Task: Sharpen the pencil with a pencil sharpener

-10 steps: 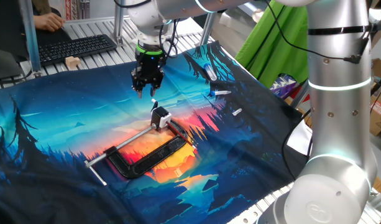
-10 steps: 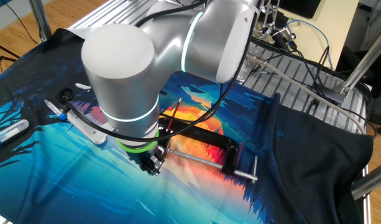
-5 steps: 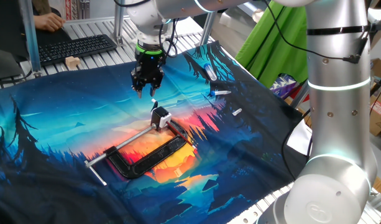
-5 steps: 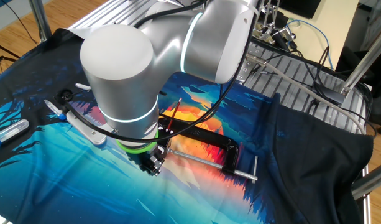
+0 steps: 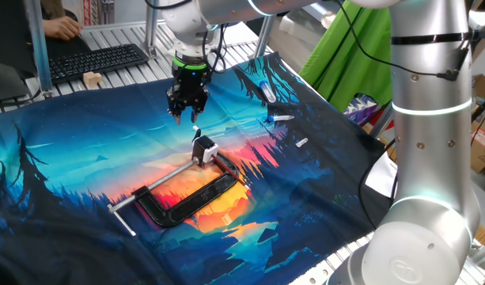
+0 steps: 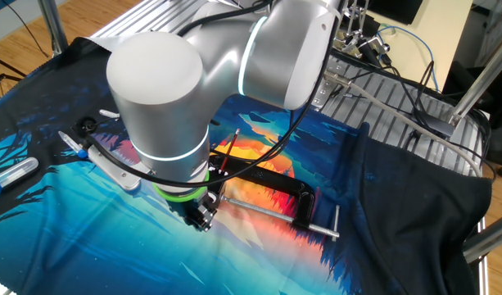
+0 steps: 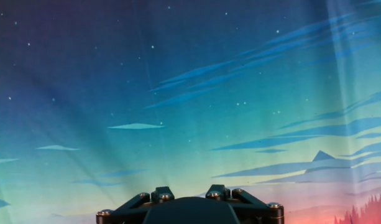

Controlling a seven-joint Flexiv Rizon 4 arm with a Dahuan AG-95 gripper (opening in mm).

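On the bench's printed cloth [image 5: 84, 158], the end effector [image 5: 187, 113], fingers near-together and empty, hangs beyond the C-clamp [image 5: 187, 198]-held pencil sharpener [image 5: 203, 149] bearing the pencil [image 6: 227, 152]; an off-line descent risks snapping it.

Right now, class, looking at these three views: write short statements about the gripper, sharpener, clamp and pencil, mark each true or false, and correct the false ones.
1. The gripper hangs above the cloth, holding nothing. True.
2. The sharpener sits at the clamp. True.
3. The gripper is touching the sharpener. False: it hangs apart from it, over bare cloth.
4. The pencil lies flat on the cloth. False: it stands tilted by the clamp.
5. A keyboard lies beyond the cloth. True.
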